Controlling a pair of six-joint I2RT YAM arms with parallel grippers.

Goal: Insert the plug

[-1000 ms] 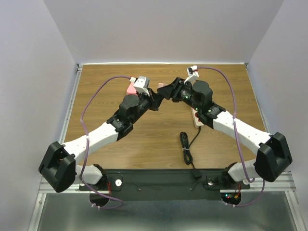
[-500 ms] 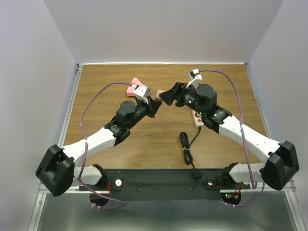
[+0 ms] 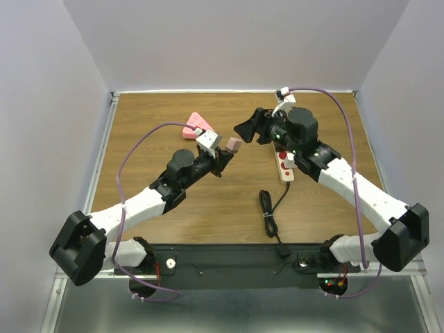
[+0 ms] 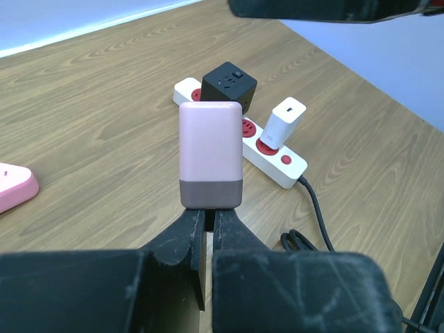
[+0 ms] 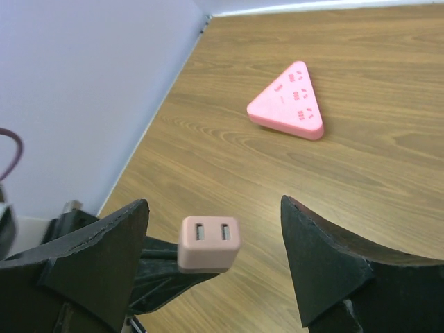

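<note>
The right fingers (image 5: 90, 257) have let go of the pink plug (image 4: 210, 152) and pulled back toward the white power strip (image 3: 285, 166), and the left arm has drawn the plug a little nearer its own base. The right fingers now stand spread wide with nothing between them, hovering left of the strip's far end and facing the plug across a clear gap. The left fingers (image 4: 191, 236) are pressed tight together at the plug's darker end and hold it roughly level in the air above the table (image 3: 208, 201), left of the strip and well apart from it. In the right wrist view the plug's free end shows two small slots side by side. On the strip a black cube adapter (image 4: 228, 86) sits at the far end and a white charger (image 4: 283, 121) stands plugged in nearer the cord end, with red sockets showing between and beside them. The strip's black cable (image 3: 267, 211) lies coiled on its near-left side. A pink triangular socket block (image 3: 194, 125) lies flat on the table farther left of the strip, beyond the plug.
</note>
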